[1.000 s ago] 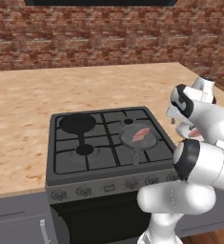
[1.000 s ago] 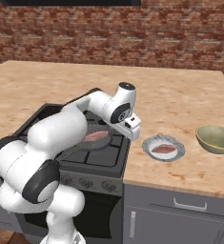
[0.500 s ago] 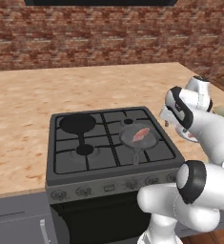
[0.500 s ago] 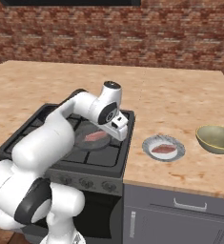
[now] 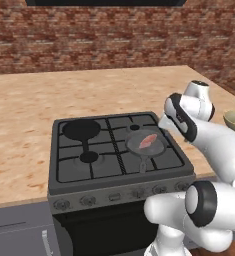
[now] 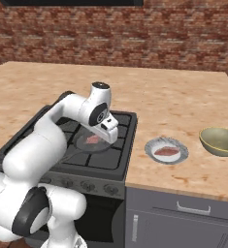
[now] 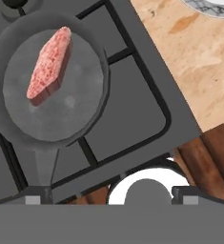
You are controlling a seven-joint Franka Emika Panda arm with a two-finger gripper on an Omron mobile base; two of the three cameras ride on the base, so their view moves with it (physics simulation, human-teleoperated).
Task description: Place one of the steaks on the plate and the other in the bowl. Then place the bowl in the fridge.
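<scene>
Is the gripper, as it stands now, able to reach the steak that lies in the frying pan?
Probably yes. The gripper is open above the stove's right side, and the steak lies uncovered in the frying pan, with nothing on top of it or between them.

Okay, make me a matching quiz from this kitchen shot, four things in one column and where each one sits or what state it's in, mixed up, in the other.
Things:
1. steak in the pan
2. steak on the plate
3. bowl
4. pincer

Places or states:
A. empty, on the counter right of the plate
B. open, above the stove's front right part
C. on the wooden counter beside the stove
D. on the stove, in a grey frying pan

Pairs: 1-D, 2-C, 3-A, 4-B
</scene>
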